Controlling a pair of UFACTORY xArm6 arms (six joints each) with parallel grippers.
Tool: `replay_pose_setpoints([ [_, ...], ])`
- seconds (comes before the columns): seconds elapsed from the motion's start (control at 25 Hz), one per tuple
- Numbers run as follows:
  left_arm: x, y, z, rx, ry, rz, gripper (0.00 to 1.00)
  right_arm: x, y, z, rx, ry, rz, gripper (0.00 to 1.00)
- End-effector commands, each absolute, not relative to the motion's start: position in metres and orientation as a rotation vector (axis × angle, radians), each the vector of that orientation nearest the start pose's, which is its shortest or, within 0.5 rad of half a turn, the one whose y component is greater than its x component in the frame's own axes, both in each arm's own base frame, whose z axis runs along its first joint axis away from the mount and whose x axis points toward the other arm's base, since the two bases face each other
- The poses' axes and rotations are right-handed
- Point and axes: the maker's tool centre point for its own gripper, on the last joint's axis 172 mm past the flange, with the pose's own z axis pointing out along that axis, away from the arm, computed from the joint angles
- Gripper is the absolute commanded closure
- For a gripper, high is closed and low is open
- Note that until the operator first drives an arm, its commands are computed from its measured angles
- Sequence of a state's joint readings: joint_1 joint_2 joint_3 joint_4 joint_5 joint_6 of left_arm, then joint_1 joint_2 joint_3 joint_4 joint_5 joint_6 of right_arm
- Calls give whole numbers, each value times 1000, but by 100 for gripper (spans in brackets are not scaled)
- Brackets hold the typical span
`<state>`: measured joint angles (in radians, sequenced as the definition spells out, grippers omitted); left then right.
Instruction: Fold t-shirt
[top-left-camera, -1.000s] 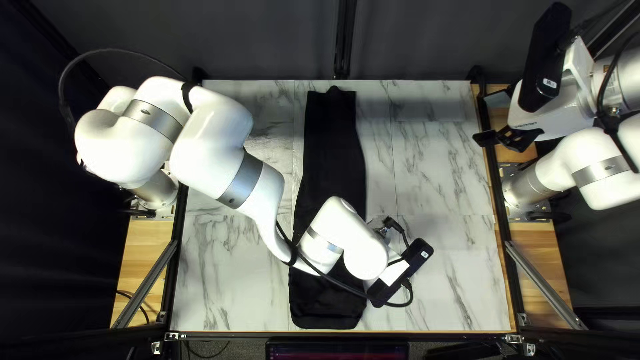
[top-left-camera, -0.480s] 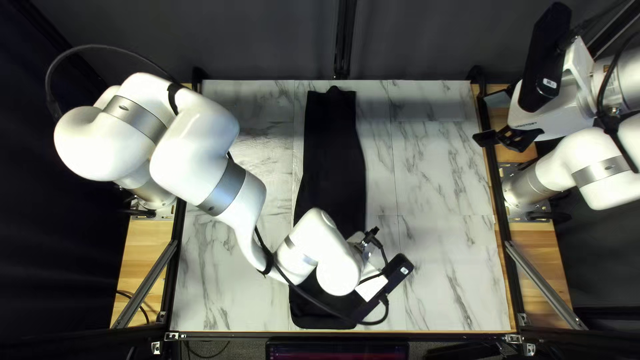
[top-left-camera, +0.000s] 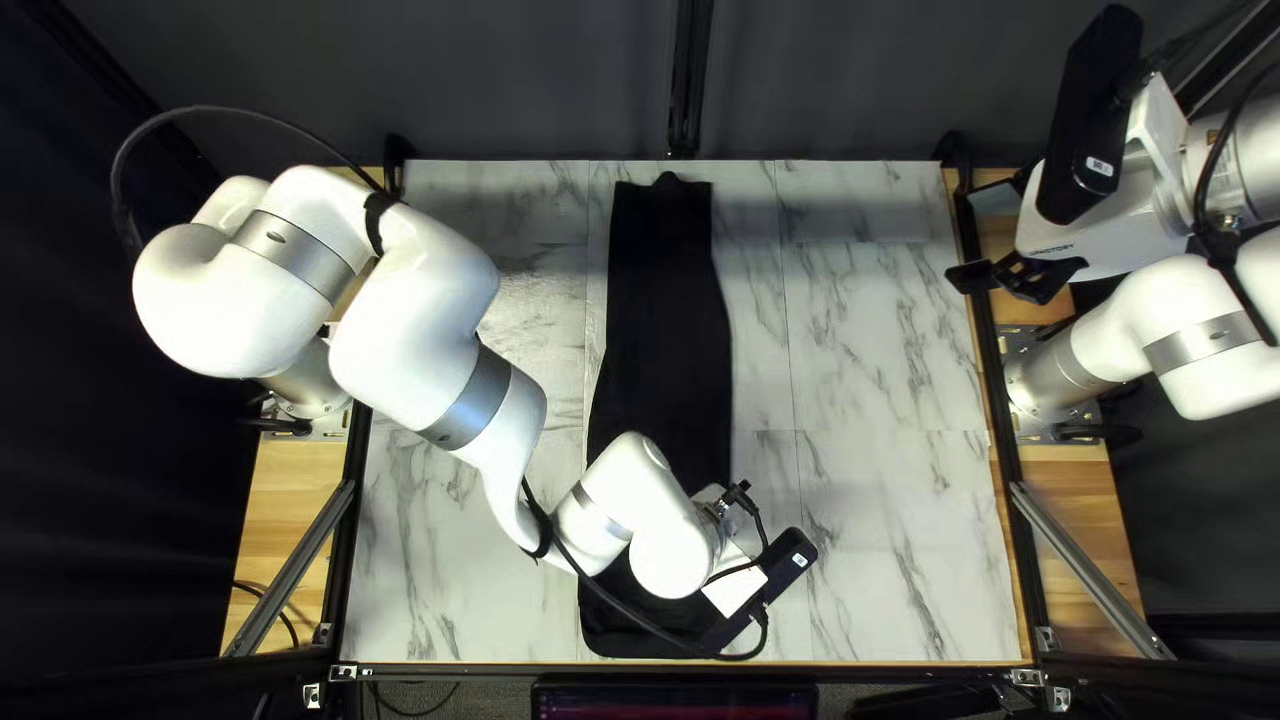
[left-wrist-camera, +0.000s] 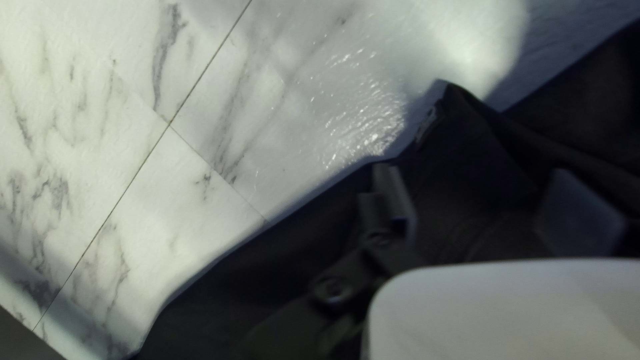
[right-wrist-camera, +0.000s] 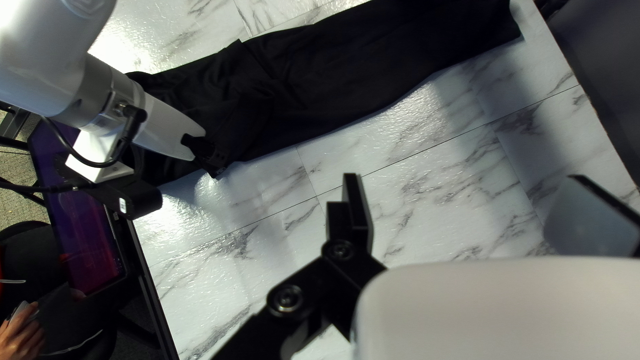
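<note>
Two left fingers (left-wrist-camera: 399, 203) apart | over black t-shirt (top-left-camera: 667, 320) near edge | table (top-left-camera: 887, 360) beside

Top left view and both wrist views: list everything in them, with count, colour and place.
T-shirt: one, black, laid out as a long strip on the table
Table: one, white with grey veins, under the T-shirt
Side boards: two, light wood, beside the table
Slanted bars: two, grey, over the side boards
Curtain: dark, behind the far edge
Screen: one, dark, beyond the near edge
Cables: several, black, along the arms
Person's hand: one, near the screen
Arms: two, white, left over the T-shirt's near half, right over the table's right edge
Wrist cameras: two, black, one per arm
Left gripper: one, black, open at the T-shirt
Right gripper: one, black, open
</note>
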<state>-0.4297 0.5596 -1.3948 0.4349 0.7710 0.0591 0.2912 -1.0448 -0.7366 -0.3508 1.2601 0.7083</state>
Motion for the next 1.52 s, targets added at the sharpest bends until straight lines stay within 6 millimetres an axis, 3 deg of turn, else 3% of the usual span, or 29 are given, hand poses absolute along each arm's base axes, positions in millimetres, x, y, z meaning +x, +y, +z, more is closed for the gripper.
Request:
replay_pose_setpoints([
  [0.04, 580, -195, 70, -2612, 1105, -157, 100, 307, 8, 422, -2990, 604, -982, 0],
  [0.2, 597, -184, 79, -2600, 1126, -146, 100, 307, 8, 422, -2990, 604, -982, 0],
  [0.4, 615, -167, 74, -2595, 1160, -144, 100, 307, 8, 422, -2990, 604, -982, 0],
  [0.72, 628, -137, 72, -2573, 1270, -111, 99, 307, 8, 422, -2990, 604, -982, 0],
  [0.8, 631, -135, 66, -2572, 1302, -100, 78, 307, 8, 422, -2990, 604, -982, 0],
  [0.84, 632, -135, 64, -2572, 1318, -96, 48, 307, 8, 422, -2990, 604, -982, 0],
  [0.96, 639, -134, 56, -2572, 1364, -80, 19, 307, 8, 422, -2990, 604, -982, 0],
  [1.0, 642, -133, 55, -2574, 1383, -71, 17, 307, 8, 422, -2990, 604, -982, 0],
  [1.04, 642, -133, 54, -2577, 1389, -65, 0, 307, 8, 422, -2990, 604, -982, 0],
  [1.16, 637, -133, 55, -2585, 1386, -58, 0, 307, 8, 422, -2990, 604, -982, 0],
  [1.32, 599, -152, 69, -2579, 1309, -68, 0, 307, 8, 422, -2990, 604, -982, 0],
  [1.52, 562, -172, 65, -2567, 1182, -99, 0, 307, 8, 422, -2990, 604, -982, 0],
])
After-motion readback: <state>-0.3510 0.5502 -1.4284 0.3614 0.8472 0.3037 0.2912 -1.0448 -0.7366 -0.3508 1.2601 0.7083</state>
